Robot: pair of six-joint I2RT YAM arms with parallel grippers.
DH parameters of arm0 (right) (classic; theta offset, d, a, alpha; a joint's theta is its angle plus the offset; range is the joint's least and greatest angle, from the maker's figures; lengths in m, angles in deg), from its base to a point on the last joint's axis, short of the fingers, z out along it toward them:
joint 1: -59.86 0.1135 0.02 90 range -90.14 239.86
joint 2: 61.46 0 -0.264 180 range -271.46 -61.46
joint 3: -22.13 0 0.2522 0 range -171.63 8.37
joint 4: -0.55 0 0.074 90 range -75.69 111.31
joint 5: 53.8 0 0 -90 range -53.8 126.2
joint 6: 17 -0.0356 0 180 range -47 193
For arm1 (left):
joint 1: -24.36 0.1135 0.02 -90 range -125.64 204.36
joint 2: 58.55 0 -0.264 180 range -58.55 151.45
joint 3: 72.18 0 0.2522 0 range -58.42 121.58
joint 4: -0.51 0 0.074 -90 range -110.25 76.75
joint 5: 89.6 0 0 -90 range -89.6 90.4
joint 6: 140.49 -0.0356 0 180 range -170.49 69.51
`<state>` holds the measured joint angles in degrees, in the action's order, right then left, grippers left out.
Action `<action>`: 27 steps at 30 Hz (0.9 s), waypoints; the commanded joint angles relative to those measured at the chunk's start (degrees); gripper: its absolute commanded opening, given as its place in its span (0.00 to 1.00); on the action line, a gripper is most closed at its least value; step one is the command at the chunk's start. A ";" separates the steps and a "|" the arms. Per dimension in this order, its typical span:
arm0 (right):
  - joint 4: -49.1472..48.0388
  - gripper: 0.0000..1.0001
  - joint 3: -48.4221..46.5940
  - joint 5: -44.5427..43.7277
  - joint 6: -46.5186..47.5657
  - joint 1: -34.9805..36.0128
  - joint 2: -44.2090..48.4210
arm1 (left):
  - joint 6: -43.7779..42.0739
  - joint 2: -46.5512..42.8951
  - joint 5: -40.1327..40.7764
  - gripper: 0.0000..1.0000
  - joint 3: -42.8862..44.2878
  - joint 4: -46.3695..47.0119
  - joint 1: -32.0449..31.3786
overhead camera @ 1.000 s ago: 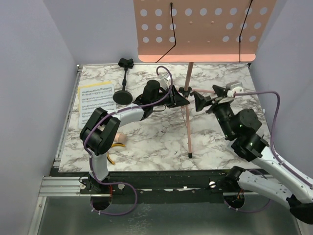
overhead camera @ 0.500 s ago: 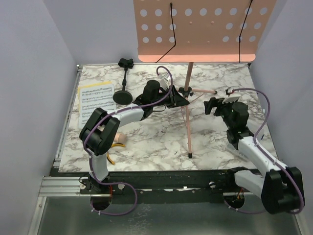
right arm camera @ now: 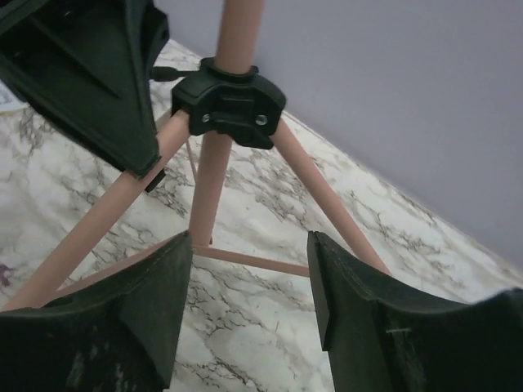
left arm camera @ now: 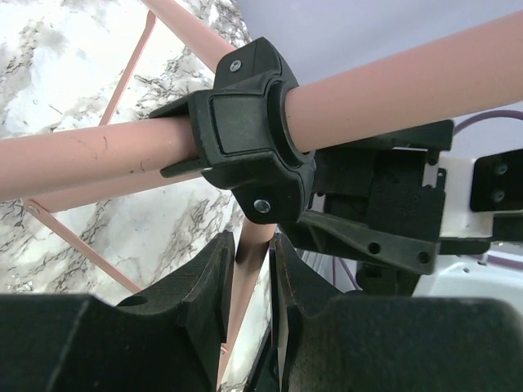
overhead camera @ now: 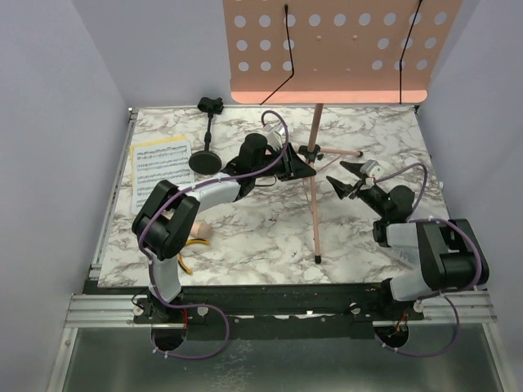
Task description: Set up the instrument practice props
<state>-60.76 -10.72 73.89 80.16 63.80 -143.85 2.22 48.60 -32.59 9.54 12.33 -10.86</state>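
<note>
Stand [overhead camera: 317, 126] first, since both arms crowd its lower end. The left gripper [left arm camera: 252, 243] is pinched almost closed on a thin pink strut [left arm camera: 240, 302] just under the black collar [left arm camera: 245, 139] where the tripod legs meet the pole. The right gripper [right arm camera: 249, 245] hangs near that collar on the other side, jaws apart and nothing between them. From where I stand the whole thing is upright toward the back of the marble table [overhead camera: 261, 237], its wide perforated desk [overhead camera: 327, 49] riding high above the arms. The sheets [overhead camera: 161, 167] lie flat at the left edge, with the mic stand [overhead camera: 206, 155] just beside them and well apart from the tripod. To my eye this stand is light, thin tubing carrying a broad plate up top, so it looks top-heavy and quick to tip if nudged low. The painted tube looks smooth and likely slippery, and the strut seems slender enough to bend. I would rather take it at the chunky collar, or on the pole right above it.
</note>
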 commanded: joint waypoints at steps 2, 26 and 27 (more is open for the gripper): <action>-19.23 0.60 -4.01 17.91 9.89 -0.81 -6.15 | -2.77 3.15 4.51 0.27 -3.98 -14.14 2.35; 3.44 0.50 -14.83 19.90 25.35 1.73 -7.43 | -2.94 3.19 4.10 0.25 -3.71 -14.07 2.70; 3.48 0.50 -14.66 19.79 25.41 1.77 -7.45 | -3.02 3.32 4.15 0.25 -3.72 -14.07 2.72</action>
<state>-61.70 -24.34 92.43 101.95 65.07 -150.08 2.79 48.53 -33.62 9.48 11.88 -10.62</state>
